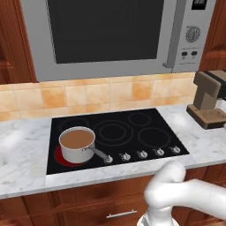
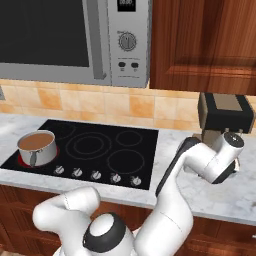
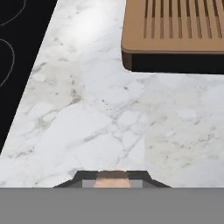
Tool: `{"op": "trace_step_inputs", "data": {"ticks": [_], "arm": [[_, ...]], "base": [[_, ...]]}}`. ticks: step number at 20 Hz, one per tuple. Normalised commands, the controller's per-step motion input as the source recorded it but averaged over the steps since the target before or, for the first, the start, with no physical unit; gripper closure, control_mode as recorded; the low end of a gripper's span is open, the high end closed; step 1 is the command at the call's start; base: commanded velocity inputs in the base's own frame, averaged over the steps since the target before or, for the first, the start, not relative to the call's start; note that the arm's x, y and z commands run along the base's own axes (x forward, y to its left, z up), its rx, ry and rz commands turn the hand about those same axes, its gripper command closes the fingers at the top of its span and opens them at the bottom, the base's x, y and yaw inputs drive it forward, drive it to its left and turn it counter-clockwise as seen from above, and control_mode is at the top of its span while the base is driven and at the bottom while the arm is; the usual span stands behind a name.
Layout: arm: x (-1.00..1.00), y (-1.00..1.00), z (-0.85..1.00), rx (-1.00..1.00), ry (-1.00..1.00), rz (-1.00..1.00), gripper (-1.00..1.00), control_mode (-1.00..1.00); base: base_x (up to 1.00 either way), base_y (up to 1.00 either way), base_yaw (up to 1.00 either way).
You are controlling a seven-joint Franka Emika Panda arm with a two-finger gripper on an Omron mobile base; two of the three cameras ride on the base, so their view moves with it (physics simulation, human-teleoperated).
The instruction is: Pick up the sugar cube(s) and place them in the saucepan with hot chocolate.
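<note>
The saucepan with hot chocolate (image 1: 77, 143) is a small steel pan of brown liquid on the stove's front-left burner, which glows red, and its handle points toward the knobs. From the other side the saucepan (image 2: 36, 147) stands far left of my arm. My wrist (image 2: 222, 160) hangs over the marble counter right of the stove, beside the coffee machine. In the hand view my gripper (image 3: 112, 179) is shut on a small tan sugar cube (image 3: 112, 181), which shows between the dark finger tips, a little above the counter.
A brown coffee machine (image 2: 225, 112) stands at the back right, and its slatted drip tray (image 3: 175, 30) lies just ahead of the hand. The black stove top (image 1: 114, 132) has a row of knobs (image 1: 141, 154) along its front. A microwave (image 1: 110, 35) hangs above.
</note>
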Motion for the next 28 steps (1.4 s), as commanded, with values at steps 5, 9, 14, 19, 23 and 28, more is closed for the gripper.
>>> {"op": "trace_step_inputs", "data": {"ticks": [5, 9, 14, 19, 23, 28], "arm": [[-0.76, 0.83, 0.84, 0.00, -0.23, 0.00, 1.00, -1.00], [-0.55, 0.97, 0.77, 0.00, -0.16, -0.05, 1.00, -1.00], [-0.54, 1.00, 0.74, -0.01, -0.09, -0.11, 1.00, -1.00], [-0.21, 1.00, 0.60, -0.08, -0.01, -0.10, 1.00, -1.00], [-0.01, 1.00, 0.36, -0.10, 0.00, -0.07, 1.00, -1.00], [0.09, 1.00, 0.17, -0.13, 0.02, -0.01, 1.00, -1.00]], "base": [[0.00, 0.00, 0.00], [0.00, 0.00, 0.00], [0.00, 0.00, 0.00], [0.00, 0.00, 0.00], [0.00, 0.00, 0.00], [0.00, 0.00, 0.00]]}}
